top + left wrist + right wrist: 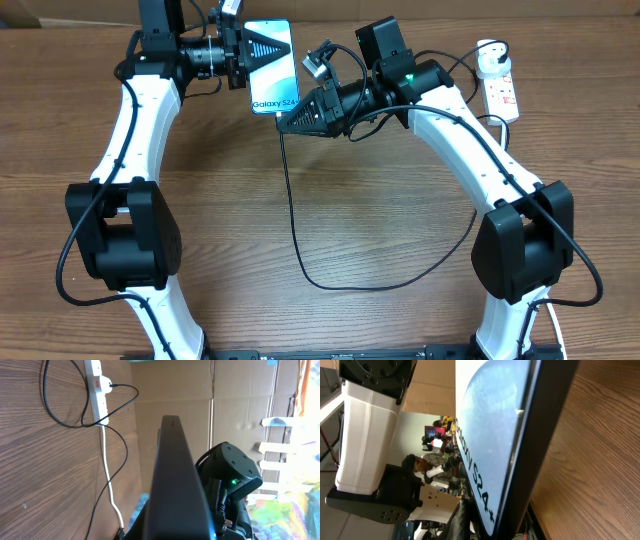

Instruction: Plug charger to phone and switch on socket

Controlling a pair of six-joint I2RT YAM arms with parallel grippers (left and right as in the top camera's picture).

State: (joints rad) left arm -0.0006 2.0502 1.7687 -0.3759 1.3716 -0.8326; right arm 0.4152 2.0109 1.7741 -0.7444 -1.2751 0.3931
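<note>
My left gripper (262, 48) is shut on the phone (278, 80) and holds it off the table at the back, screen up, with "Galaxy S24" showing. My right gripper (288, 118) is at the phone's bottom edge, shut on the connector end of the charger cable (292, 215); the tip itself is hidden. The cable loops over the table to the round white adapter (489, 60) sitting in the socket strip (504, 97) at the back right. In the left wrist view the phone (175, 475) shows edge-on. The right wrist view shows its screen (490, 425) up close.
The socket strip (96, 395) with its white cord (107, 460) lies on the wooden table (380, 220). A cardboard wall (170, 390) stands behind the table. The black cable's loop crosses the table's middle and right.
</note>
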